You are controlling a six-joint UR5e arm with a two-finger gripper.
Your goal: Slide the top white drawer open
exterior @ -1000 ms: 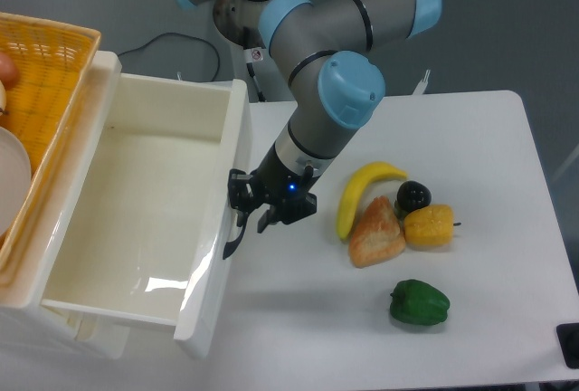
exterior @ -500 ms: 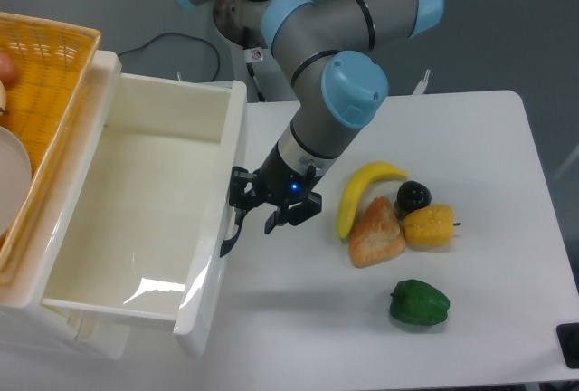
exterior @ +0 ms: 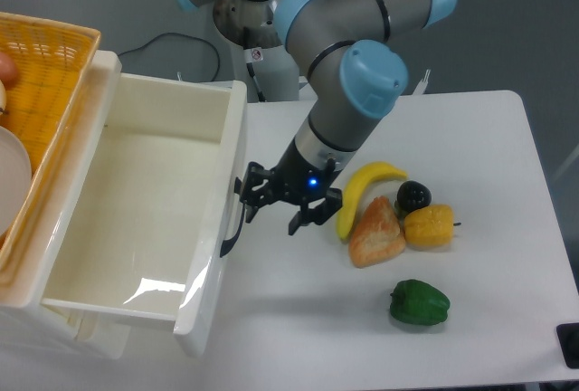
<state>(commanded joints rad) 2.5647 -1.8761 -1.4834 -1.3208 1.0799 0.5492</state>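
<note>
top white drawer [exterior: 136,219] standing pulled far out at table's left | gripper [exterior: 276,205] hanging beside black handle [exterior: 233,228], fingers spread, holding nothing | risk: swinging arm clipping banana [exterior: 362,194] or drawer front

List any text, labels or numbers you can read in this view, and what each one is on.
No readable text.
Small white sticker with a red mark on the robot arm's base: too small and blurred to read.
Drawer, basket, food and end effector: no markings visible.
</note>
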